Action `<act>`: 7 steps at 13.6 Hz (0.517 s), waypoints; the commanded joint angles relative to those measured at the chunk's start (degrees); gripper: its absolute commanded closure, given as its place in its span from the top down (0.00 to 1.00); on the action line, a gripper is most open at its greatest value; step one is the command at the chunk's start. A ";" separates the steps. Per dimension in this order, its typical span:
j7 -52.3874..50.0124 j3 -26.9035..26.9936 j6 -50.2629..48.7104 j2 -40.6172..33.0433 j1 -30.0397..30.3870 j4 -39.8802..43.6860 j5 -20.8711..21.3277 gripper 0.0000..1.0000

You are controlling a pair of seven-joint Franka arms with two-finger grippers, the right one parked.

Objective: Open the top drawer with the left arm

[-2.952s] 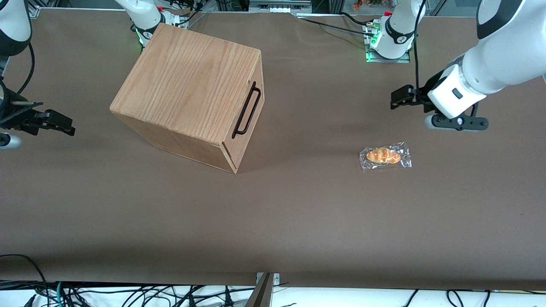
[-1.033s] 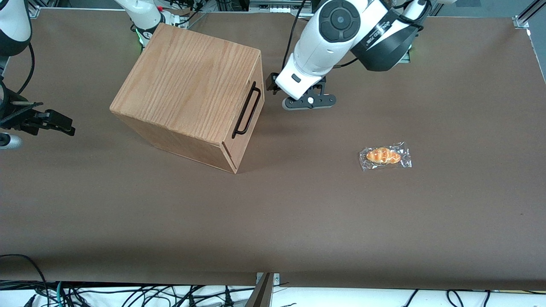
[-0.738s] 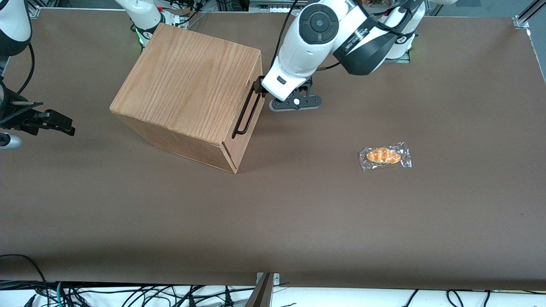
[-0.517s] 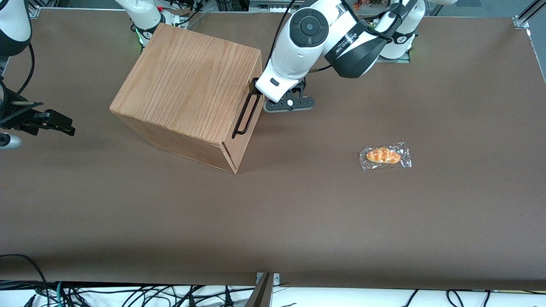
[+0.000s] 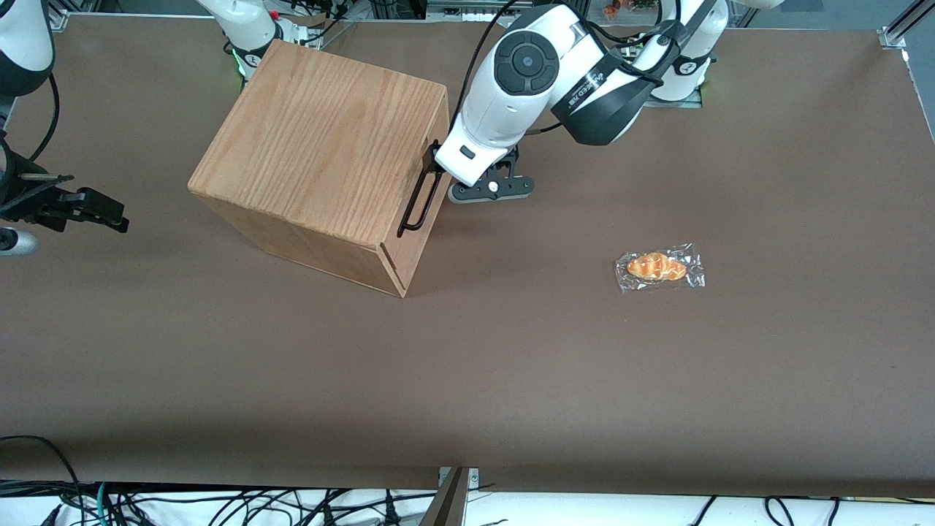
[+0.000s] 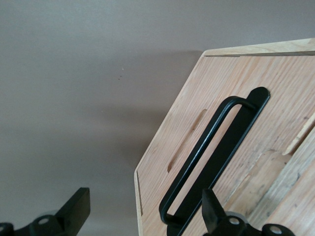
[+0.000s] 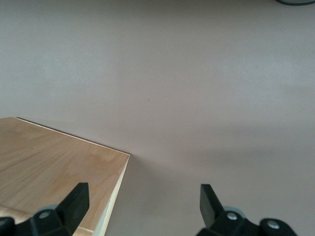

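The left arm (image 5: pixel 526 80) holds its gripper (image 6: pixel 142 216) at the end of the handle (image 6: pixel 211 157) farther from the front camera, jaws spread wide to straddle the bar. The top drawer (image 5: pixel 427 212), still closed, sits in the cabinet (image 5: pixel 314 146) on the bench (image 5: pixel 511 365).

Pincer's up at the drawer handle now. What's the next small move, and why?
Probably shift the left arm's pincer sideways to straddle the black bar handle. It is open, one finger overlaps the bar's end, the other finger hangs off the top drawer, which looks shut.
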 commanded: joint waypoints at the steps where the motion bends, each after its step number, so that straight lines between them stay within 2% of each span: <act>1: -1.23 0.51 2.14 2.85 -1.62 2.39 1.63 1.00; 4: -1.23 0.69 4.08 4.26 -2.50 2.30 1.89 1.00; 7: -1.06 0.51 4.17 4.53 -2.50 2.30 4.96 1.00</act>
